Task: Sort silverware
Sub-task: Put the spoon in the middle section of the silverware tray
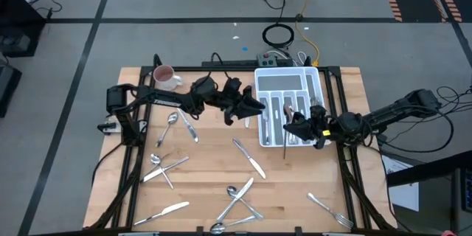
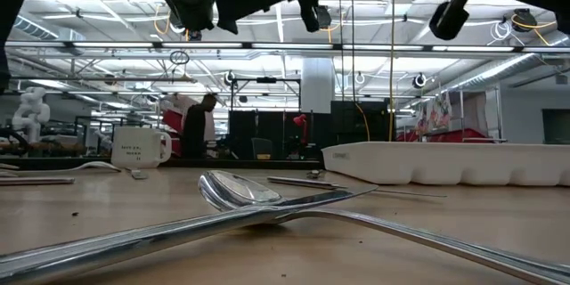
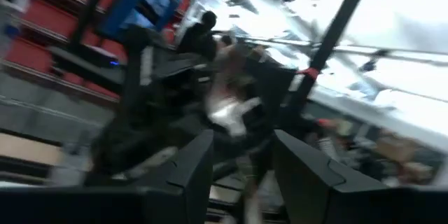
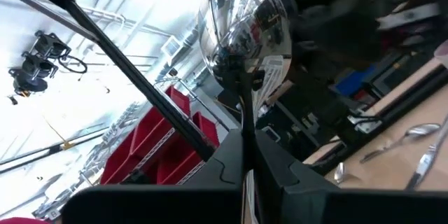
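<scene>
Over the white compartmented plastic tray (image 1: pixel 318 81), the right hand (image 4: pixel 246 155) pinches a shiny metal spoon (image 4: pixel 241 31); passing it to the left hand comes next. Left hand (image 1: pixel 254 107) hangs beside it, fingers parted, empty.

place: robotics lab; cues: red shelving (image 4: pixel 164 136) (ceiling strip lights (image 2: pixel 267 46))

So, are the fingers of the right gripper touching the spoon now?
Touching. In the right wrist view the right gripper has its fingers shut on the handle of the spoon, whose bowl stands up just past them.
</scene>
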### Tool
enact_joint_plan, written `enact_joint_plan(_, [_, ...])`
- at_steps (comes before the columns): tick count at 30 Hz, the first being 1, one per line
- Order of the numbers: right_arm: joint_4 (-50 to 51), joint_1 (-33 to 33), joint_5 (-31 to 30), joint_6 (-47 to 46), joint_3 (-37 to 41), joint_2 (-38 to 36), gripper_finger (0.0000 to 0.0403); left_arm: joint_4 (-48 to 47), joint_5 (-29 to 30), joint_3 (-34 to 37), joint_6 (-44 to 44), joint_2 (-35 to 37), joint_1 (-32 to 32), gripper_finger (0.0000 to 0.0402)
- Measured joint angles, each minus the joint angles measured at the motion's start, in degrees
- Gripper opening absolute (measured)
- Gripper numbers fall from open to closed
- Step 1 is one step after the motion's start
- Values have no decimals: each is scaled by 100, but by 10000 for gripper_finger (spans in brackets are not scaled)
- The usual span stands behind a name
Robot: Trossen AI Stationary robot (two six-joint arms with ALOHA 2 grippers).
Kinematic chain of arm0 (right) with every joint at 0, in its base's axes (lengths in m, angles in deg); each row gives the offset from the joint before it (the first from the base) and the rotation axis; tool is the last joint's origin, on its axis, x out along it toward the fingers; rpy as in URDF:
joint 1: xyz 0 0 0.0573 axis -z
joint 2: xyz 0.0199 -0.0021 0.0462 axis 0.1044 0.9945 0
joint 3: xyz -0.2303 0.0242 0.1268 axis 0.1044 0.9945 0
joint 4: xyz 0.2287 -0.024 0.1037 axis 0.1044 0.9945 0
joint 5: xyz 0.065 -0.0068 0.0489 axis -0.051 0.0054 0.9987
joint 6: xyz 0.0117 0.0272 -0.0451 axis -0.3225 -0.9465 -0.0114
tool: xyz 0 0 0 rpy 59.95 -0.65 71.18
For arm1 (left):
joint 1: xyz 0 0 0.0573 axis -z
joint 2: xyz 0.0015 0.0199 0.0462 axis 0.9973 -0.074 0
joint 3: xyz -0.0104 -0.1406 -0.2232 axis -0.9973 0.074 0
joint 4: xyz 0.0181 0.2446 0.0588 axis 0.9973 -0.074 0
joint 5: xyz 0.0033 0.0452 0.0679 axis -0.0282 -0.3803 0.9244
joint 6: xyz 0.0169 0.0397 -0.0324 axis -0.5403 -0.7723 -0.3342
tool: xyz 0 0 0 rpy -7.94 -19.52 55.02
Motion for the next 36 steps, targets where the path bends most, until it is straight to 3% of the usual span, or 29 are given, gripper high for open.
enact_joint_plan(7, [-15, 194, 425, 203, -480, 641, 0, -54, 189, -103, -536, -6, 0, 153])
enact_joint_plan(19, [-1041, 714, 995, 14, -491, 1510, 0, 30, 87, -175, -511, -1, 113, 153])
enact_joint_plan(36, [-1051, 1002, 1970, -52, -1218, 2351, 0, -163, -54, -173, -495, -1, 125, 153])
